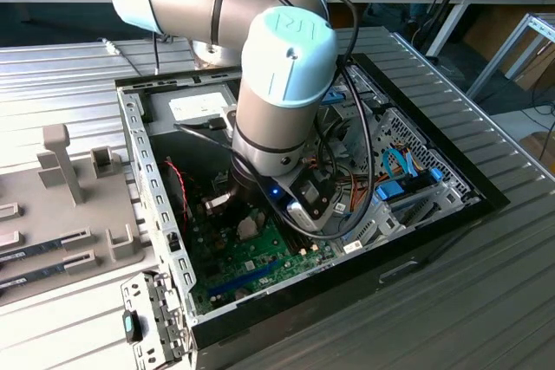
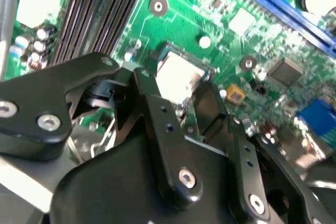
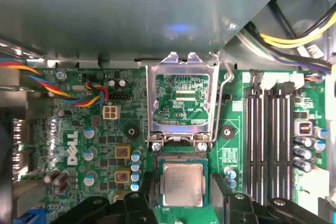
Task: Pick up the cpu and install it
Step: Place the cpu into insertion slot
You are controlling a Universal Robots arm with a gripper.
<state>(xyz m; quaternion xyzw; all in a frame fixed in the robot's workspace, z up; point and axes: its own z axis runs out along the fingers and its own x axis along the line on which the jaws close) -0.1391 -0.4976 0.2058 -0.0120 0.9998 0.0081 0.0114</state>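
First wrist view: my spread fingers (image 3: pixel 227 200) flank the cpu (image 3: pixel 182 183) in its socket (image 3: pixel 181 159). Seating stage, I judge; any next move needs a straight, gentle touch.

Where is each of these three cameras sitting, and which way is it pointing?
Exterior view: off the arm, high, looking down into the open case; the arm shows.
First wrist view: on the arm, facing the board; gripper shows.
Second wrist view: on the arm, slanted over the gripper.
Both wrist views share the cpu.
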